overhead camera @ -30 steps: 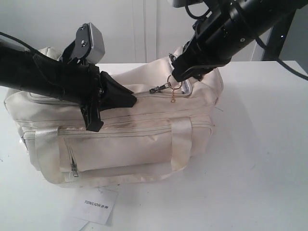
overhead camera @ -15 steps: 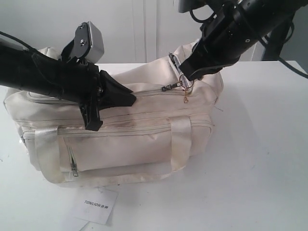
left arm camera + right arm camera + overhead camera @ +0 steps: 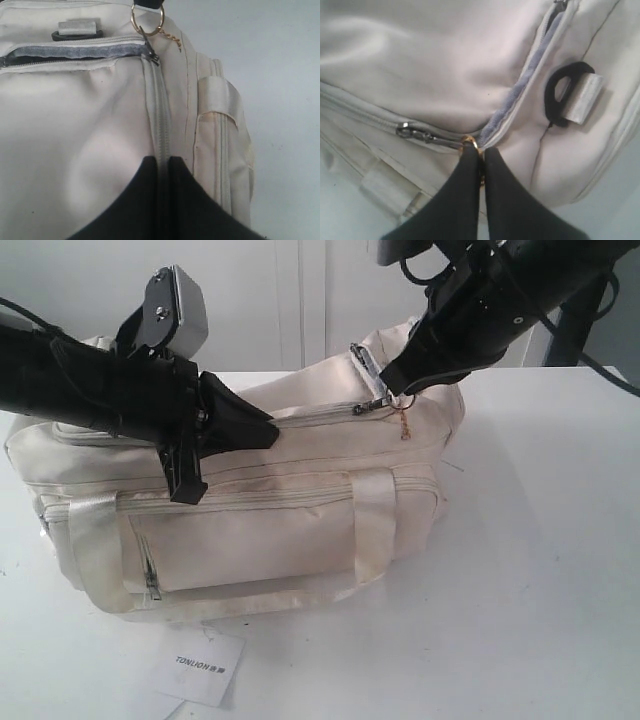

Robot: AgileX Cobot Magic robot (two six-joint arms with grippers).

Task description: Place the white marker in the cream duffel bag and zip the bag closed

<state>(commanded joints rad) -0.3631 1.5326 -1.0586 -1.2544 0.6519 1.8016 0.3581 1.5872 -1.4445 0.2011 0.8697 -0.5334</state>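
Note:
The cream duffel bag (image 3: 250,530) lies on the white table (image 3: 540,570). My left gripper (image 3: 272,433) is shut on the bag's top seam, its jaws pinching the closed zipper line (image 3: 161,125). At the bag's right end my right gripper (image 3: 393,388) is shut on the gold ring (image 3: 470,142) of the zipper pull (image 3: 415,134). Past the slider (image 3: 151,55) a short stretch of zipper gapes, showing grey tape (image 3: 520,85). The white marker is hidden.
A white paper tag (image 3: 200,665) printed TONLION lies on the table in front of the bag. A black buckle (image 3: 567,95) with a webbing loop sits by the zipper's end. A small gold chain (image 3: 405,425) hangs from the ring.
The right gripper has drawn the zipper pull rightward along the bag's top, closing more of the zipper. The left arm has shifted slightly up and left, still pinching the seam.

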